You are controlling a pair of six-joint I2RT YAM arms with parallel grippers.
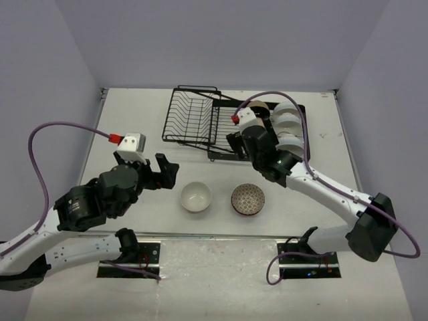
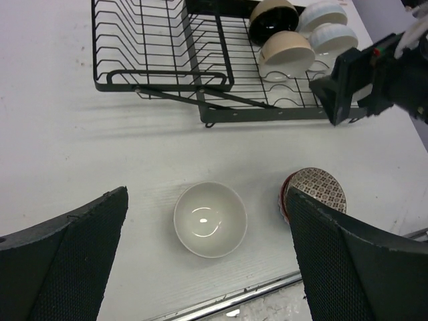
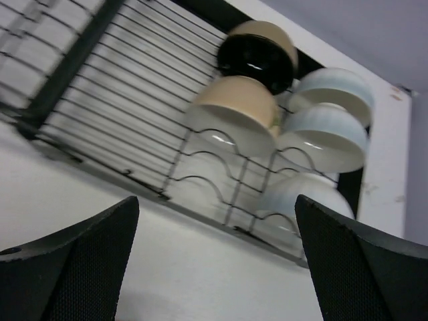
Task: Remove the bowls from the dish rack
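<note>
The black wire dish rack [image 1: 194, 120] stands at the back of the table. Several bowls [image 1: 287, 124] stand on edge in its right section. In the right wrist view these are a beige bowl with a black inside [image 3: 257, 50], a beige bowl [image 3: 234, 110] and white bowls [image 3: 324, 134]. A plain white bowl [image 1: 196, 196] and a brown net-patterned bowl [image 1: 247, 199] sit upright on the table in front. My left gripper [image 1: 160, 172] is open and empty, above and left of the white bowl [image 2: 210, 219]. My right gripper [image 1: 239, 144] is open and empty at the rack's front edge [image 3: 134, 177].
The left basket of the rack [image 2: 154, 40] holds nothing. A metal strip [image 2: 254, 294] runs along the table's near edge just in front of the two bowls. Grey walls enclose the table on the left, right and back.
</note>
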